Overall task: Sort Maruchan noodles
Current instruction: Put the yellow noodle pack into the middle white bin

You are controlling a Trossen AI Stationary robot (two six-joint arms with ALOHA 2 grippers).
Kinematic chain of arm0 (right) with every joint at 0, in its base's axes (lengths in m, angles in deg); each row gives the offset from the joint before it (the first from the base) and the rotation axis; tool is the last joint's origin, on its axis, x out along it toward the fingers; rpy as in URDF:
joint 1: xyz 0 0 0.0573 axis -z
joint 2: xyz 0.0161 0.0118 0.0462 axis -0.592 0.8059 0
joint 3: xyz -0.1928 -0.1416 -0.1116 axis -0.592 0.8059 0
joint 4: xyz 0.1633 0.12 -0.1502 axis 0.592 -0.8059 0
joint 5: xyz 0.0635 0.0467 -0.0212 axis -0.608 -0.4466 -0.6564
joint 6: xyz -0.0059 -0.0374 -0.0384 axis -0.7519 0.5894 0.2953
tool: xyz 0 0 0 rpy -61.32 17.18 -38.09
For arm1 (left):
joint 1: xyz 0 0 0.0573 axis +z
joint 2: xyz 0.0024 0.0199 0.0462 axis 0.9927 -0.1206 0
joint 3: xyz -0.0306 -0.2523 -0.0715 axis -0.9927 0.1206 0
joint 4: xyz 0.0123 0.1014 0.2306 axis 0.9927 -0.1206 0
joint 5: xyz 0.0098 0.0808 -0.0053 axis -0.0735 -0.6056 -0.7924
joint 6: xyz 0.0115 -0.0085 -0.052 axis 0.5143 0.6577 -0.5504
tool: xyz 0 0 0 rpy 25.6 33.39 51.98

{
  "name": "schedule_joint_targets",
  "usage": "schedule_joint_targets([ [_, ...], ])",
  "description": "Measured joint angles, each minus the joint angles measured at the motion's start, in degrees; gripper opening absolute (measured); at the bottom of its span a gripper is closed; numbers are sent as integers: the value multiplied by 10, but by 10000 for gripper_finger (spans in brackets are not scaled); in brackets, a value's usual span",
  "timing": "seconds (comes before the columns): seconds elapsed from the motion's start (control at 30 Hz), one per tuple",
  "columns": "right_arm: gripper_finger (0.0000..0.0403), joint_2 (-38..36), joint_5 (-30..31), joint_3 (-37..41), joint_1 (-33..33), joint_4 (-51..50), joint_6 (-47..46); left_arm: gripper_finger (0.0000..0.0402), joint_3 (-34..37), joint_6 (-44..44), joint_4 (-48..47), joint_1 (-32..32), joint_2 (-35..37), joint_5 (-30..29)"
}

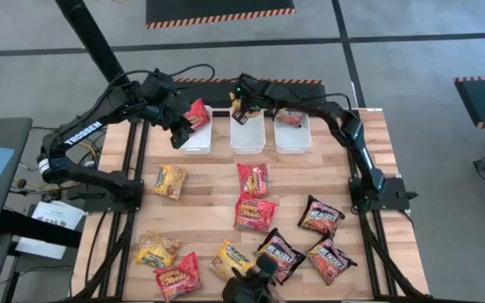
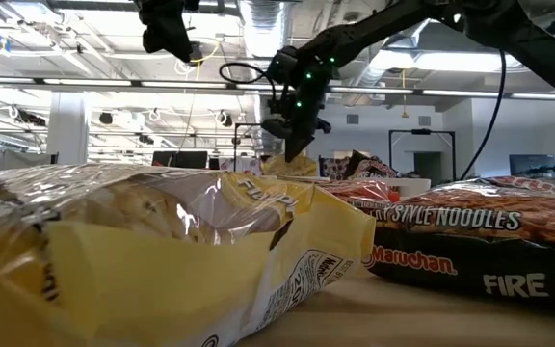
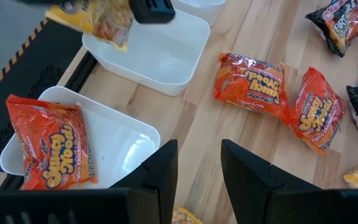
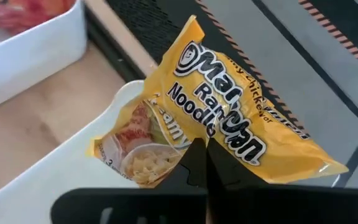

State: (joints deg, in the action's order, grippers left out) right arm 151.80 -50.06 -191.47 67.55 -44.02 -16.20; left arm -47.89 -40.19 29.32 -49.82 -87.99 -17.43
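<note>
Three white tubs stand in a row at the table's far edge. My right gripper is shut on a yellow noodle packet above the middle tub. My left gripper hovers open over the left tub, touching nothing. In that tub a red packet lies with one end propped over the rim. The right tub holds another packet. My right gripper pinches the yellow packet between its two fingers at one long edge, about mid-length. The fingers come from above, pointing down. The packet is lifted clear, sticks out sideways from the fingers and hangs over the middle tub's rim.
Several loose packets lie on the wooden table nearer the front: yellow ones, red ones, dark ones. Packets crowd the low camera. Bare wood lies between tubs and packets.
</note>
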Motion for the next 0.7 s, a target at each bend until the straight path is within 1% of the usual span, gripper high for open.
schedule_joint_targets([
  [0.07,4,0,-18,0,10,8,0,107,0,0,0,0,0,0],
  [0.17,4,0,-18,0,13,23,0,107,0,0,0,0,0,0],
  [0.33,5,0,-43,0,11,5,0,107,0,0,1,0,0,0],
  [0.47,4,0,-19,13,3,28,1,107,0,0,1,0,0,0],
  [0.7,11,1,-35,14,11,7,0,107,0,0,1,0,0,0],
])
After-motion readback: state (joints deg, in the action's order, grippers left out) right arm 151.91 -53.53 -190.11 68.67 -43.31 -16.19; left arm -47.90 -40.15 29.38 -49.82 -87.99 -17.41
